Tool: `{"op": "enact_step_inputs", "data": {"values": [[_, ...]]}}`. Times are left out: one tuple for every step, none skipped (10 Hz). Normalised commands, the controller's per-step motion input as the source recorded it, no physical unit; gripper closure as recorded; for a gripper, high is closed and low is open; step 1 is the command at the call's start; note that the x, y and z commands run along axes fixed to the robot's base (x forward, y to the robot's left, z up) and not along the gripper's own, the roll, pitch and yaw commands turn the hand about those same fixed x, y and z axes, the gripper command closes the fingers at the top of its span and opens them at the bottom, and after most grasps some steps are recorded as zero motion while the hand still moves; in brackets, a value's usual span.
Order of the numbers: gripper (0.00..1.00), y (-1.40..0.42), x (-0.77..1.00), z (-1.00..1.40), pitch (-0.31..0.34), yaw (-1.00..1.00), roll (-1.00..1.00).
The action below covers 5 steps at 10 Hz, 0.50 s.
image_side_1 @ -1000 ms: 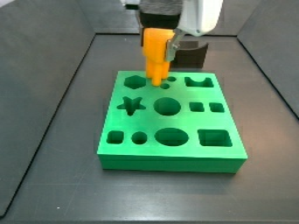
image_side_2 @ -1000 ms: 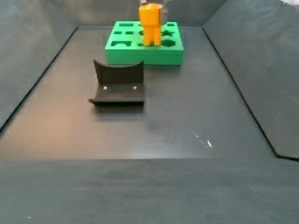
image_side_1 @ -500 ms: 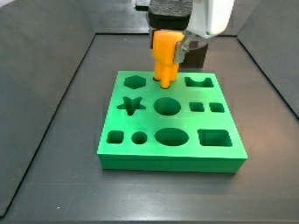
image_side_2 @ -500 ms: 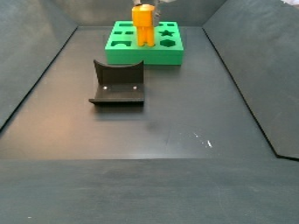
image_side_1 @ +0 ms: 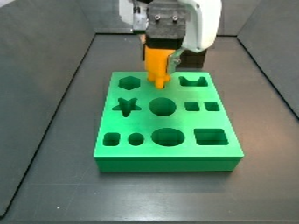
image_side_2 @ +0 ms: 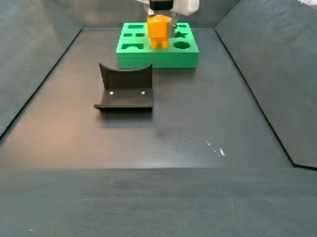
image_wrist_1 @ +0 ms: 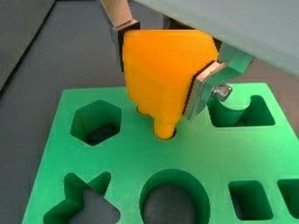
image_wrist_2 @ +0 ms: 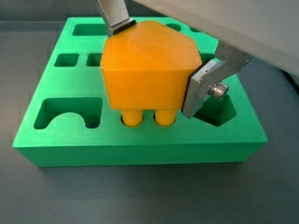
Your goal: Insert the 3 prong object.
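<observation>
One hand (image_wrist_1: 163, 66) grasps the one 3 prong object (image_wrist_1: 166, 74) over one green board (image_side_1: 169, 157); one fixture (image_side_2: 125, 90) nearby

A green board (image_side_1: 170, 122) with shaped cutouts sits on the dark bench (image_side_2: 186, 167). The dark fixture (image_side_2: 125, 89) stands upright, well apart from the board, nearer in that side view.
</observation>
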Motion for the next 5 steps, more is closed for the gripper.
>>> {"op": "enact_step_inputs", "data": {"values": [[1.0,-0.05,0.0,-0.33,0.011,-0.08,0.17],[1.0,-0.07,0.0,-0.46,0.007,-0.14,0.17],[1.0,-0.02,0.0,-0.59,-0.091,-0.12,0.07],[1.0,0.0,0.01,-0.45,-0.001,-0.09,0.08],[1.0,0.0,0.0,-0.22,-0.043,-0.03,0.0]]}}
